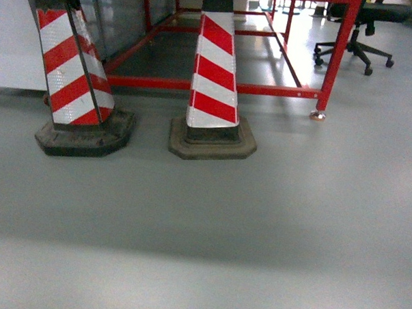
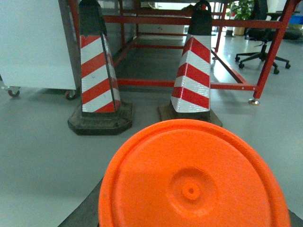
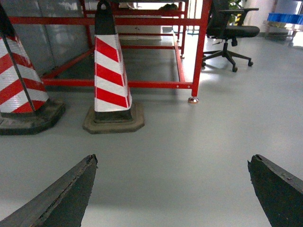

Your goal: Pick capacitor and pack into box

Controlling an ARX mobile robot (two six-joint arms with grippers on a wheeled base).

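Floor (image 1: 223,230) filled most of the head view, plain grey and glossy. The big red frame (image 1: 216,86) stood at the far side, so I'll place everything off that.

- Two red-and-white striped cones sat just in front of the frame on dark chunky bases. The left cone (image 1: 73,73) was by the frame's left end and the other cone (image 1: 215,79) was nearer its middle. They stood close together but weren't touching.
- A black office chair (image 1: 361,38) was out past the frame's right leg.
- A white cabinet (image 2: 33,47) on casters was off to the left of the frame in the left wrist view.

The right gripper (image 3: 170,194) was spread wide, with one dark fingertip (image 3: 61,198) in each lower corner. There was only bare floor between them, well short of the frame.

The left wrist view was partly blocked by a round orange disc (image 2: 194,179) right up against the camera, on the near side of the frame. A dark shape (image 2: 83,213) poked out under its lower left edge. The left gripper was holding the disc.

As for the box and the capacitor, I couldn't tell where either one was from any of the three views.
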